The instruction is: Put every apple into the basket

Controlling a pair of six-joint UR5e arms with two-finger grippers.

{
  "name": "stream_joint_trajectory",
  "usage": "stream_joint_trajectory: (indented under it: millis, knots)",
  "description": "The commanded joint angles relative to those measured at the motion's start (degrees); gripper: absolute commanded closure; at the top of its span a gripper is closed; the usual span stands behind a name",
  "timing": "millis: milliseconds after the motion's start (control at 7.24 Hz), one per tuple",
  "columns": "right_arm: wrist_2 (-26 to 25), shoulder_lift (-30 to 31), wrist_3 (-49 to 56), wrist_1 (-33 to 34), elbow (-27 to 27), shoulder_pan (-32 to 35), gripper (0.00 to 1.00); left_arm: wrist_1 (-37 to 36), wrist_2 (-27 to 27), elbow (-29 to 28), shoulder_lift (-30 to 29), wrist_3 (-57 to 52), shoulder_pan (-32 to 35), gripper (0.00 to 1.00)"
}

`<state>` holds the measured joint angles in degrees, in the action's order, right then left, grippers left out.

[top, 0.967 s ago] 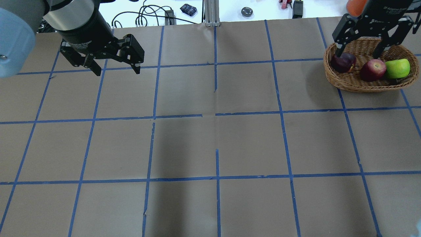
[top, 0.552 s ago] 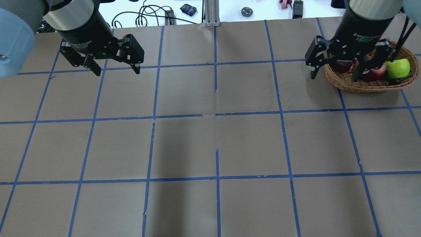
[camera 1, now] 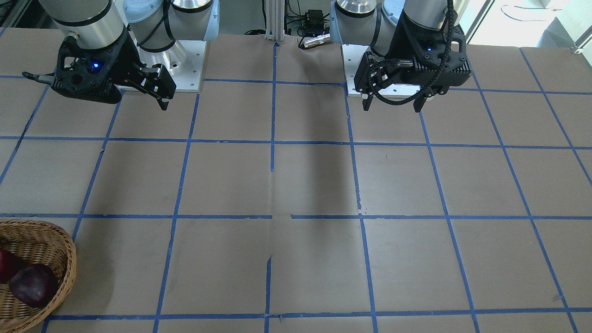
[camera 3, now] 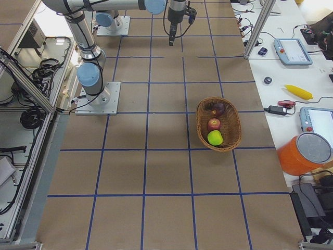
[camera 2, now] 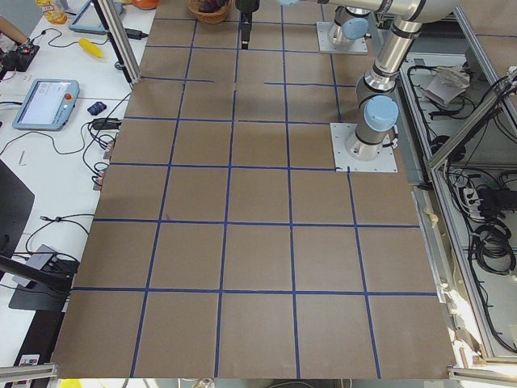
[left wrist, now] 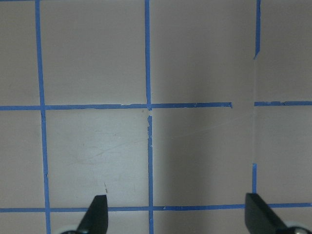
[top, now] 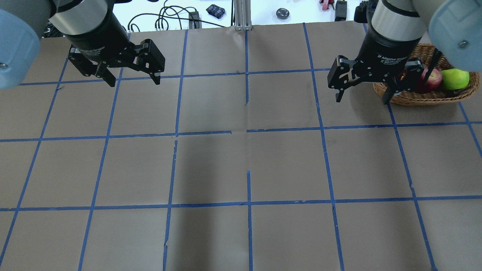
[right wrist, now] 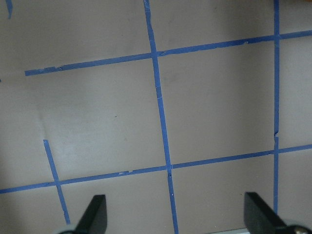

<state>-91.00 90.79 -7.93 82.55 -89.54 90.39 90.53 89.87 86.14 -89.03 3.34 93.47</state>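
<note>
We see our left gripper (top: 134,82) and right gripper (top: 362,99) hanging, both spread wide apart, over the brown table (top: 211,169) with blue tape lines (top: 246,45), and the three apples (top: 433,78) sit in the basket (top: 429,98), off past the right gripper.

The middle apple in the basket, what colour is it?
Red, with a yellowish stem dimple; the middle apple shows best in the exterior right view.

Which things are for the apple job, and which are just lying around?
For the job:
green apple, red apple and dark maroon apple, all lying in the basket.

Just lying about, on the white bench beside the table:
yellow banana-shaped thing, orange tub, screen tablet.
</note>
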Motion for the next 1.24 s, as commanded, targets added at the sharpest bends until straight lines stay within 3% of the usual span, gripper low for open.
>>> stream_joint_trajectory:
  millis: [0, 1105]
  knots:
    - [0.2, -0.1, 0.6, -0.5, -0.2, -0.7, 0.0, 0.0, 0.0, 0.0, 0.0, 0.0, 0.0, 0.0]
    - [0.5, 1.6, 1.2, -0.9, -0.3, -0.7, 0.0, 0.0, 0.0, 0.0, 0.0, 0.0, 0.0, 0.0]
